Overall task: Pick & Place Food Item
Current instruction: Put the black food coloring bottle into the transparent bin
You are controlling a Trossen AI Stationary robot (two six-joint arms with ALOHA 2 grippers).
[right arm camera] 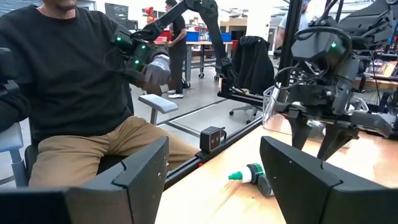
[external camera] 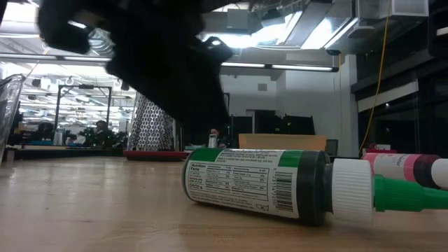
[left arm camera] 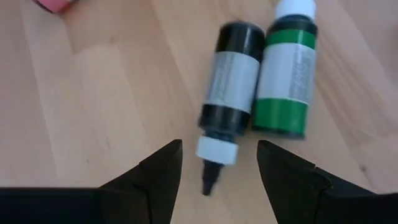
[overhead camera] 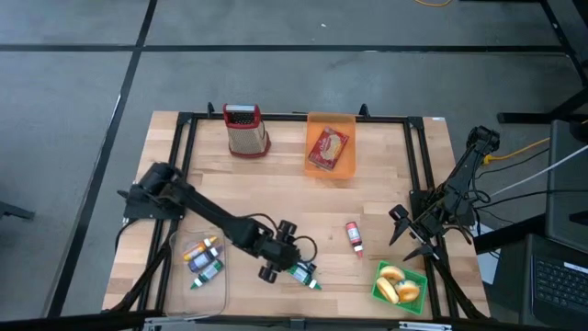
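The two bottles on the pale wood table (overhead camera: 276, 184): green bottle (left arm camera: 284, 81) and black bottle (left arm camera: 229, 81), both with white caps and grey labels (the green one's label carries a barcode). Red-trimmed grater (overhead camera: 245, 130), orange bin (overhead camera: 344, 122), green tray (overhead camera: 381, 279).

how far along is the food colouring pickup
Early stage. Some small bottles already lie in the clear bin. The left gripper hangs open over two bottles on the table, a black one and a green one, neither gripped. Grasp, lift and placing remain. The right gripper waits open.
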